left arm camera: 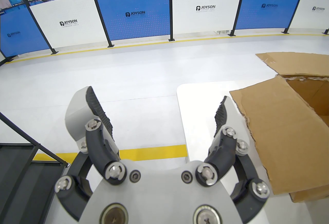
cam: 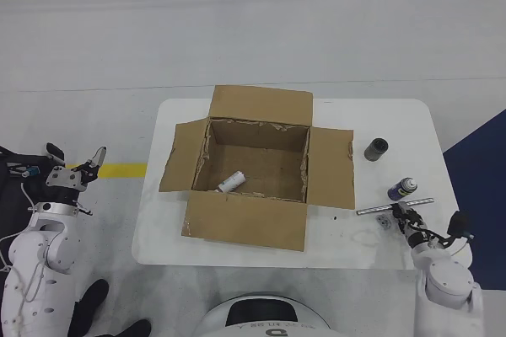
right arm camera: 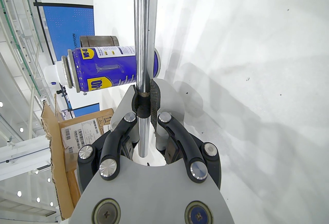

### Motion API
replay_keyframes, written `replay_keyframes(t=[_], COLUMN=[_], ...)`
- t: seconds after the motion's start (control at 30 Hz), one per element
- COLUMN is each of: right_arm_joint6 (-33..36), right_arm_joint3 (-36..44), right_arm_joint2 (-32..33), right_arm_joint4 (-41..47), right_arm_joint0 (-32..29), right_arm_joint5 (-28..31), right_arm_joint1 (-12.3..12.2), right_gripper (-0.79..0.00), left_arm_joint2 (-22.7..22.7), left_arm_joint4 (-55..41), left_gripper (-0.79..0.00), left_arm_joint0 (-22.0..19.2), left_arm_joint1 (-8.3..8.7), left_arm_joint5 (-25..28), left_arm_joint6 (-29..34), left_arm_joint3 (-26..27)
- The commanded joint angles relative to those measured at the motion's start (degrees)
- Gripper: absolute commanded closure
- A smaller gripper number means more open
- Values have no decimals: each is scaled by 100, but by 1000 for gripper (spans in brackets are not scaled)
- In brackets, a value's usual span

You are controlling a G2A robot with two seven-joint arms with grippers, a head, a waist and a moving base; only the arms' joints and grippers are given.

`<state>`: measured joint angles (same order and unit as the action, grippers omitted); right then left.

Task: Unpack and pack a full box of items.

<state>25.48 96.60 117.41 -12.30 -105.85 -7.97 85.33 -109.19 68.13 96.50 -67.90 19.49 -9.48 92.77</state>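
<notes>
The right claw [right arm camera: 145, 99] was clenched on a slim polished steel rod [right arm camera: 144, 29], stiff, probably heavy and slippery so best pinched mid-shaft, jutting ahead of the claw beside a blue spray can [right arm camera: 102, 69]; the left claw [left arm camera: 157, 96] hung released near the brown cardboard box [left arm camera: 270, 132].

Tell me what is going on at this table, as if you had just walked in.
A robot is at a white table with an open cardboard box. Its right pincer is shut on a metal rod near the table's right edge, beside a blue spray can; a dark cylinder stands beyond it, both outside the box. One white container lies inside the box. The left pincer is open and empty, off the table's left side.
</notes>
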Motion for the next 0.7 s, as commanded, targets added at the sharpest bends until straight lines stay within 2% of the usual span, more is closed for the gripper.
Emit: replay_keyframes(t=[0.0, 0.07, 0.23, 0.33, 0.4, 0.53, 0.67], right_arm_joint6=[-9, 20, 46, 40, -28, -204, -197], right_arm_joint3=[7, 40, 60, 94, 181, 430, 723], right_arm_joint2=[-10, -44, -91, -82, -45, 26, 54], right_arm_joint4=[2, -59, -109, -65, 73, 361, 657], right_arm_joint0=[-4, -13, 10, -7, -114, -467, -850], right_arm_joint5=[-21, -40, -133, -104, 66, 506, 1257], right_arm_joint1=[-9, -22, -53, -68, -65, -43, -26], right_gripper=[-62, -95, -65, -86, -120, -129, -179], left_arm_joint2=[0, 0, 0, 0, 0, 0, 0], left_arm_joint4=[0, 0, 0, 0, 0, 0, 0], left_gripper=[-785, -785, -785, -785, -785, -785, -785], left_arm_joint0=[0, 0, 0, 0, 0, 0, 0], left_arm_joint1=[0, 0, 0, 0, 0, 0, 0], left_arm_joint5=[0, 0, 0, 0, 0, 0, 0], left_arm_joint6=[0, 0, 0, 0, 0, 0, 0], left_arm_joint3=[0, 0, 0, 0, 0, 0, 0])
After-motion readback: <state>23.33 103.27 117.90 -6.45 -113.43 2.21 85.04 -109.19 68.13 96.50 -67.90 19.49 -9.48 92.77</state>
